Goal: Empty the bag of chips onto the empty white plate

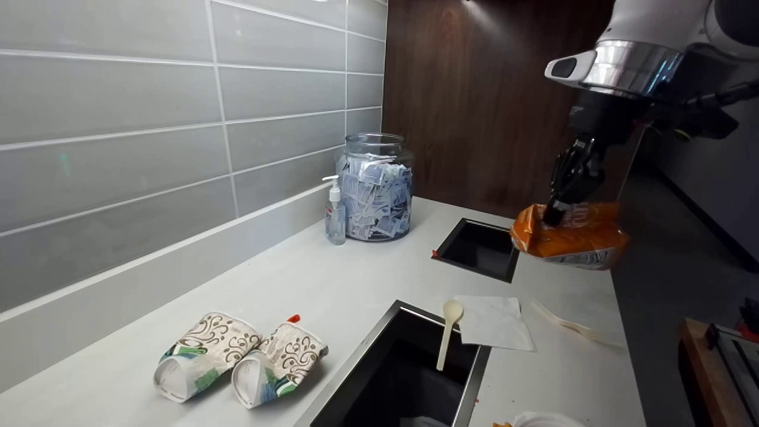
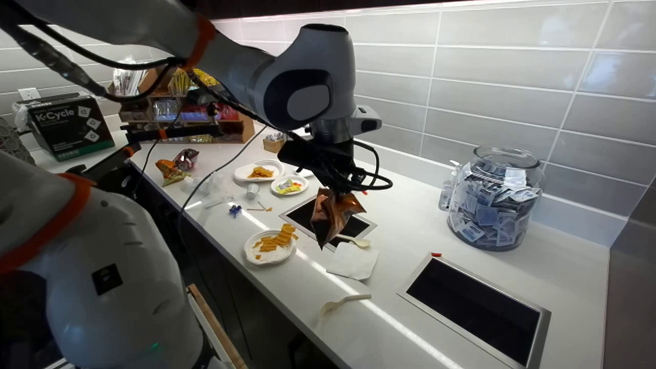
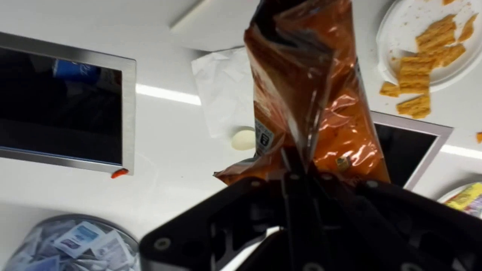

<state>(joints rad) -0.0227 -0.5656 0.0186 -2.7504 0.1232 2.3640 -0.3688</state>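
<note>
Above the white counter (image 2: 400,230), gripper (image 1: 555,214) pinching orange foil chip bag (image 1: 574,238), bag off the surface. White plate (image 2: 277,257) nearby has ridged chips (image 3: 414,77) on it, some over the rim. Paper napkin (image 1: 495,323) partly behind bag in wrist view, spoon (image 1: 449,325) at its edge.

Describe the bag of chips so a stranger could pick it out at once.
Find the big robot arm reaching over the white counter, then follow it down to the black hand. Pinched there, above the counter, is the bag of chips: shiny, crinkled orange foil. Unlike the partly orange packet lying on the counter, it hangs in the air.
</note>
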